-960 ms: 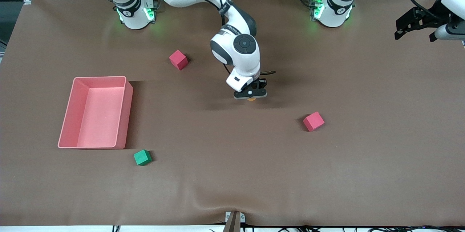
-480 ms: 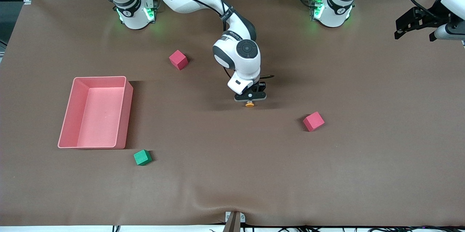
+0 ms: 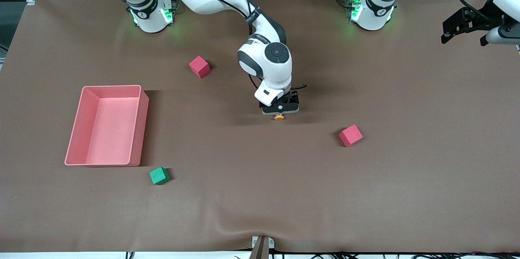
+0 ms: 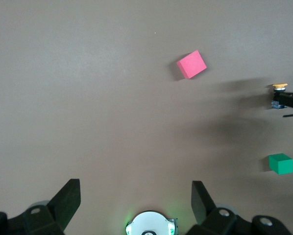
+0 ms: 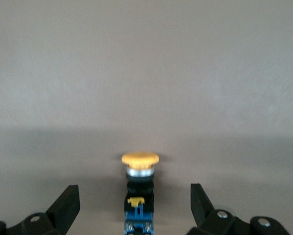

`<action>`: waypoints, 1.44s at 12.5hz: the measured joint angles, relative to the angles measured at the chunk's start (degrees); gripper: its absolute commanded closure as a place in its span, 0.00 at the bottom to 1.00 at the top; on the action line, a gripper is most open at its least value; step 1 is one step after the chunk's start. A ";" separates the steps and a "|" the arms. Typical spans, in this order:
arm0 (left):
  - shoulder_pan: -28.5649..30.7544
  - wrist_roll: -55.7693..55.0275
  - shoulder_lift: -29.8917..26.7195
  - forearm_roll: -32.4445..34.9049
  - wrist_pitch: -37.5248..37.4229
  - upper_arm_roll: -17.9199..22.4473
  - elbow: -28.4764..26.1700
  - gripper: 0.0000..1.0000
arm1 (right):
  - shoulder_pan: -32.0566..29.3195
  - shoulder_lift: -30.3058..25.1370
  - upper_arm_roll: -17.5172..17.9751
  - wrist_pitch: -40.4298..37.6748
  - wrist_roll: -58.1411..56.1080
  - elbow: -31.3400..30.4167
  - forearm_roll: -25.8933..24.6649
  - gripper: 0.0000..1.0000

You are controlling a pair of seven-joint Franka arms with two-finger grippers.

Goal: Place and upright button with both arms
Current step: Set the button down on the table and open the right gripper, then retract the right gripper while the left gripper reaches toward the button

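The button rests on the table near its centre, orange cap toward the front camera; in the right wrist view the button lies between the spread fingers, touching neither. From the button, the pink cube sits at about 4 o'clock in the front view, a second pink cube at 10 o'clock, the green cube at 8 o'clock and the pink tray at 9 o'clock.

Change: a second ago the right gripper was clamped on the button; its jaws now stand fully apart and the button is released. Placement therefore appears complete. The button lies on its side in these views.

The left gripper waits, fingers wide open, over the left arm's end of the table. The left wrist view shows its fingers empty.
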 measured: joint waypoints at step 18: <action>0.00 0.00 0.00 0.00 -0.10 -0.07 0.13 0.00 | -28.04 -28.33 -0.60 -42.97 -35.95 -4.12 -0.10 0.00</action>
